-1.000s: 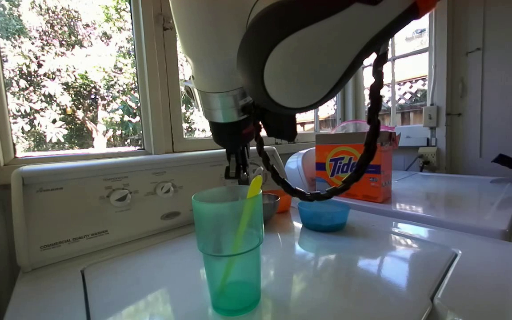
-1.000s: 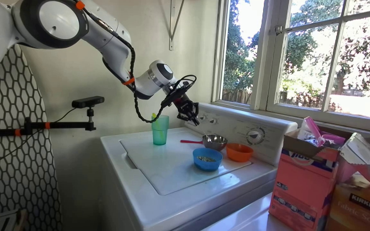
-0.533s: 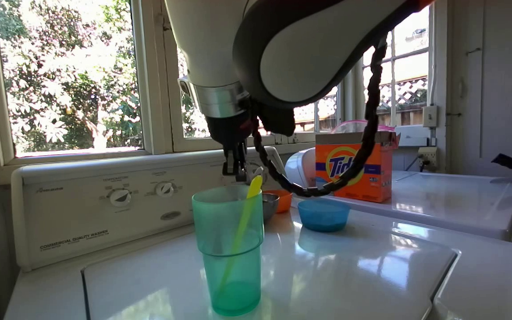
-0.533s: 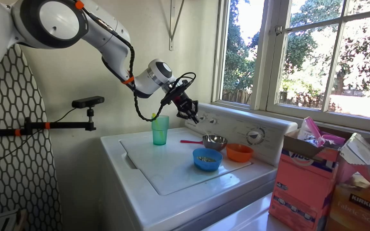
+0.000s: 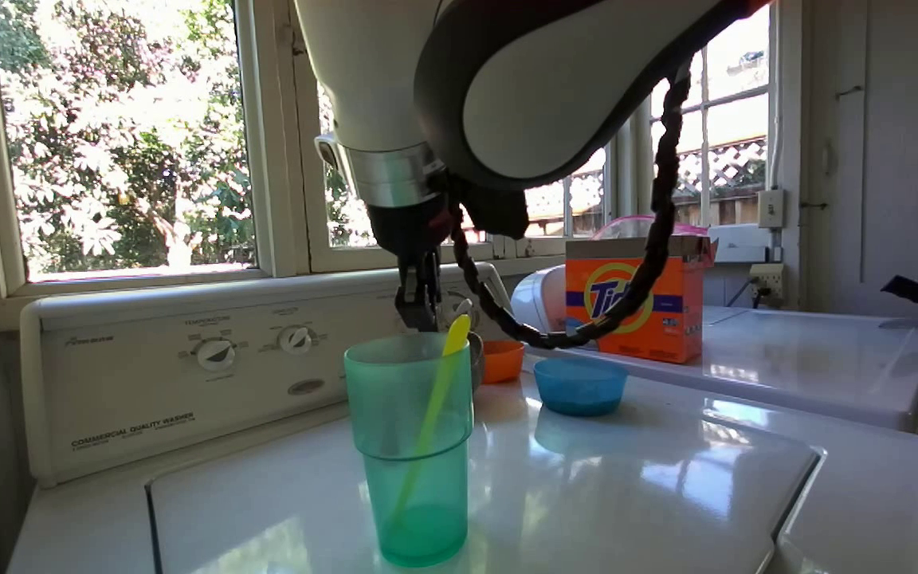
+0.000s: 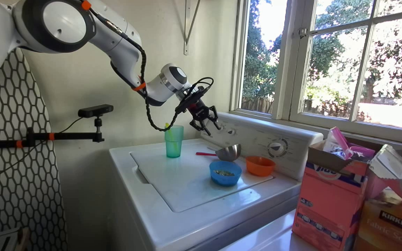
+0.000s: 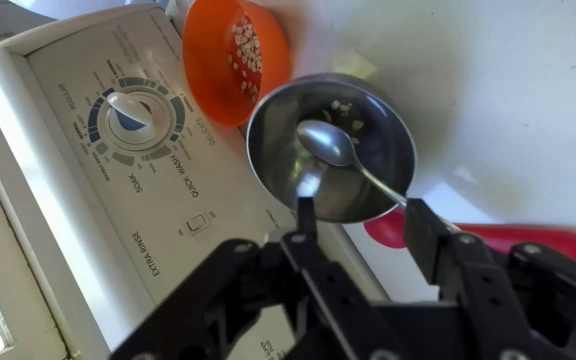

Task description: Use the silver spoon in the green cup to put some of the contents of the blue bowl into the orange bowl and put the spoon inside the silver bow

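Silver spoon (image 7: 326,144): head inside the tilted silver bowl (image 7: 274,145), beside a few pale flakes (image 7: 336,104); handle across the rim. Gripper (image 7: 360,207): above, fingers spread wide, one hiding part of the handle in the wrist view. Red plastic utensil (image 7: 523,233): at the silver bowl's edge. Orange bowl (image 7: 202,60): just beside, flakes inside. Blue bowl (image 6: 226,180): near, likewise. Green tumbler (image 5: 391,430): upright, yellow-green utensil (image 5: 456,339) leaning inside; screens most of the silver bowl in an exterior view. Tide detergent box (image 5: 610,296): beyond the blue bowl, same view.

This is a laundry room. In an exterior view, a long white panel (image 5: 228,391) with round knobs (image 5: 215,355), at eight o'clock, reads "COMMERCIAL QUALITY WASHER", and a rectangular orange cardboard Tide box (image 5: 609,293) stands at three o'clock.
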Motion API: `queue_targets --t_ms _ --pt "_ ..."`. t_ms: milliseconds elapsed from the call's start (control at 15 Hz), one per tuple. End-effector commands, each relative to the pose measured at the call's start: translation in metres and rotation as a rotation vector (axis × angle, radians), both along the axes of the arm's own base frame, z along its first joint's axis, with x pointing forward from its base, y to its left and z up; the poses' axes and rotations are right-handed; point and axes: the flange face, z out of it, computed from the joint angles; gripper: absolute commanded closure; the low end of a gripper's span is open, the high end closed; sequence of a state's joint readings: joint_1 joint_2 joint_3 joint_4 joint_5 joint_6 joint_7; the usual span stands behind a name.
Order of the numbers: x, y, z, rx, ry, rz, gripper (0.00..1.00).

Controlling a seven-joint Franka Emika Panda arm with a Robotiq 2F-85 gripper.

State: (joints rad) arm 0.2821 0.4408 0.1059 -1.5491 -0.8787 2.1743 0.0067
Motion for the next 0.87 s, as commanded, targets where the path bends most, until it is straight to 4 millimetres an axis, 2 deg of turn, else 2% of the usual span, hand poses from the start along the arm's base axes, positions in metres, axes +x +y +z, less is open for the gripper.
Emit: queue_targets --t_ms 0,133,200,800 --pt "0.0014 0.0023 0.0001 -0.015 0.016 0.006 0.17" --pt "0.0015 0.0023 0.0005 -0.016 0.017 0.009 0.03" --pt "0.0015 0.0022 0.0005 -0.016 0.017 0.009 0.0" --pt "0.0006 0.0009 0.0019 -0.002 0.005 0.007 0.0"
